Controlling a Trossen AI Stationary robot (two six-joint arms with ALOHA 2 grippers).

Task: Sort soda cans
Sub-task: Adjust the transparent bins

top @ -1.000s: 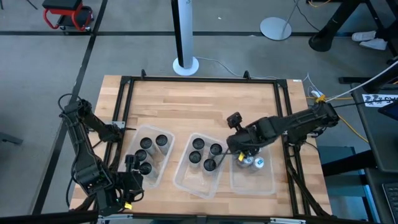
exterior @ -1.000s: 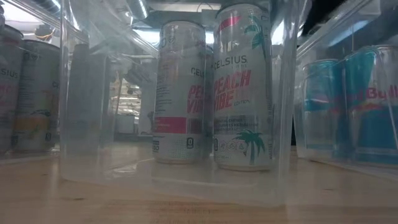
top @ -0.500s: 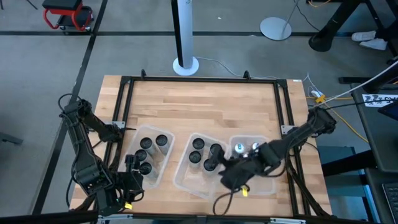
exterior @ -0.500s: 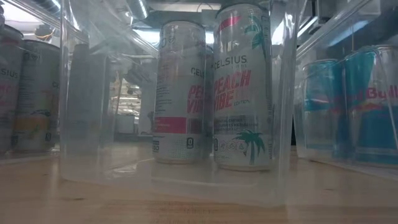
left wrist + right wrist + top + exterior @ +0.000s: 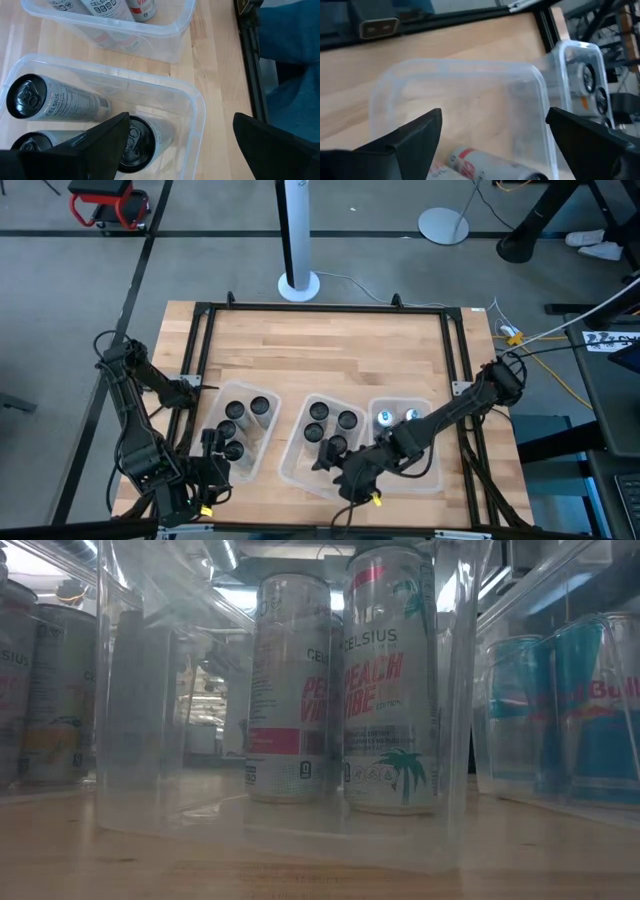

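Observation:
Three clear bins stand in a row near the table's front edge. The left bin (image 5: 240, 438) and the middle bin (image 5: 325, 442) each hold several upright black-topped soda cans (image 5: 318, 412). In the right bin (image 5: 405, 442) I see two silver-topped cans (image 5: 385, 418). My right gripper (image 5: 328, 463) hangs open above the middle bin's near end; its wrist view shows the bin's wall (image 5: 470, 75) and two cans (image 5: 480, 162) below. My left gripper (image 5: 214, 448) waits open over the left bin's near end, above the cans (image 5: 55, 97).
A black metal frame (image 5: 330, 308) runs around the tabletop. The far half of the wooden table (image 5: 320, 355) is bare wood. In the low view, white cans (image 5: 385, 680) and blue cans (image 5: 590, 705) stand behind the clear bin walls.
My right gripper has swung from above the right bin toward the table's left and near edges, sinking a little. It now hangs over the middle bin's near end. It turned and tipped on the way and stayed open. The left arm kept still.

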